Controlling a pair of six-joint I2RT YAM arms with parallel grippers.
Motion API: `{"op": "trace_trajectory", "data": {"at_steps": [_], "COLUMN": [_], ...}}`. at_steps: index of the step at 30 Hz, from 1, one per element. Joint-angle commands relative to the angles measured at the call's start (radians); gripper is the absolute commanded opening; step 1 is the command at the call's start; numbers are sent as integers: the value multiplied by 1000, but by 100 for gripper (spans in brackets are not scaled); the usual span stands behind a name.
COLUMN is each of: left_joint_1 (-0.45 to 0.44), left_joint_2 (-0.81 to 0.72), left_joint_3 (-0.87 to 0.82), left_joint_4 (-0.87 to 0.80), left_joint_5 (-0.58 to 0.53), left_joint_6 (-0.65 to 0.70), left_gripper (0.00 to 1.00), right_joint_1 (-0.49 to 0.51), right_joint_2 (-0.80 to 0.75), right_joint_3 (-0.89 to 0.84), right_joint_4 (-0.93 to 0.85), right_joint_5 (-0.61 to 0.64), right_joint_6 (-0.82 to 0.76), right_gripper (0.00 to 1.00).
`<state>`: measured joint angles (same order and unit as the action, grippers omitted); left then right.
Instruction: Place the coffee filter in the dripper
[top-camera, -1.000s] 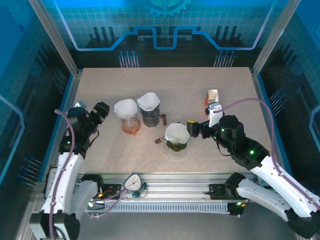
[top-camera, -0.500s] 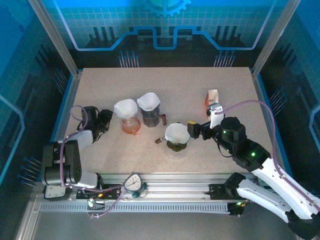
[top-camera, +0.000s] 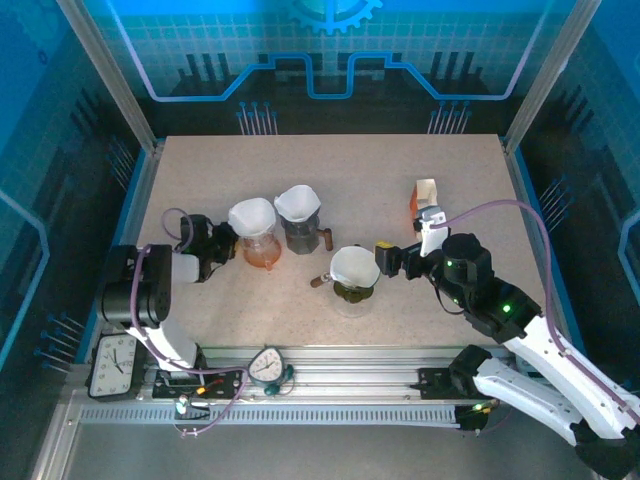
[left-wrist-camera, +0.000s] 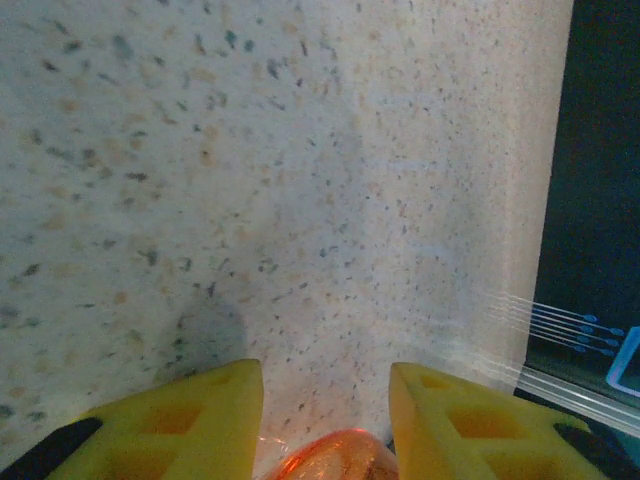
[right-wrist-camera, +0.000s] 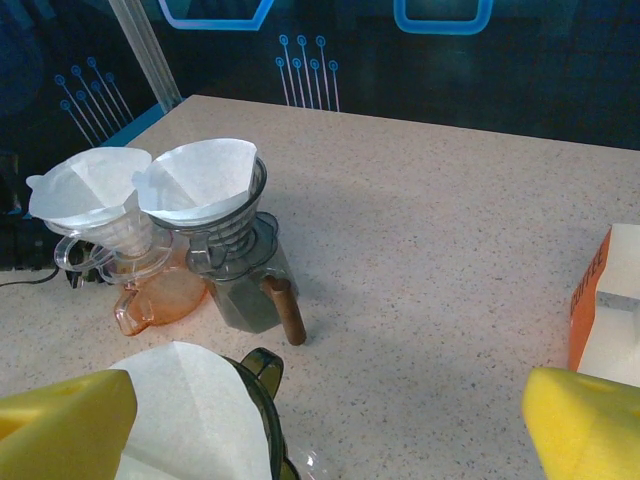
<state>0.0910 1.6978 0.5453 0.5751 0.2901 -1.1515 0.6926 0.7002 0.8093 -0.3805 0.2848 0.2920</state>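
- Locate the left gripper (top-camera: 218, 243) low over the left side of the table (top-camera: 400, 160), just beside the orange carafe (top-camera: 262, 255).
- In the left wrist view, note the yellow fingers (left-wrist-camera: 180, 420) partly apart, with the rim of the orange carafe (left-wrist-camera: 335, 455) between them; cannot tell whether the pads press on it.
- Locate the right gripper (top-camera: 386, 258) just right of the front dripper (top-camera: 352, 292).
- In the right wrist view, note the right gripper (right-wrist-camera: 325, 430) spread wide, holding nothing.
- Find the front filter (top-camera: 354, 266) seated open in the front dripper; see the same white cone (right-wrist-camera: 190, 400) just beside one yellow finger.
- Find a second filter (right-wrist-camera: 85, 180) in the clear dripper (right-wrist-camera: 110, 235) on the orange carafe.
- Find a third filter (right-wrist-camera: 200, 178) in the grey dripper (right-wrist-camera: 235, 270), just beside the clear one.
- Note the orange-and-white box (top-camera: 425, 193) upright behind the right gripper, well apart from the drippers.
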Motion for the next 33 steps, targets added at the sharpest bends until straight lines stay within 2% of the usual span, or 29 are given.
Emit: {"op": "trace_trajectory", "data": {"at_steps": [1, 23, 33], "left_joint_1": [-18, -150, -155], "left_joint_2": [20, 105, 110], "left_joint_3": [-24, -54, -73], "left_joint_4": [79, 173, 193], "left_joint_5": [40, 34, 34], "left_joint_6": [-8, -44, -59], "left_gripper": [39, 38, 35], "right_joint_1": [-12, -13, -13], "right_joint_2": [-5, 3, 15], "right_joint_3": [4, -2, 4], "right_joint_4": [17, 25, 22], "right_joint_5": [11, 11, 10], "right_joint_6": [-1, 8, 12], "right_gripper": [100, 100, 100]}}
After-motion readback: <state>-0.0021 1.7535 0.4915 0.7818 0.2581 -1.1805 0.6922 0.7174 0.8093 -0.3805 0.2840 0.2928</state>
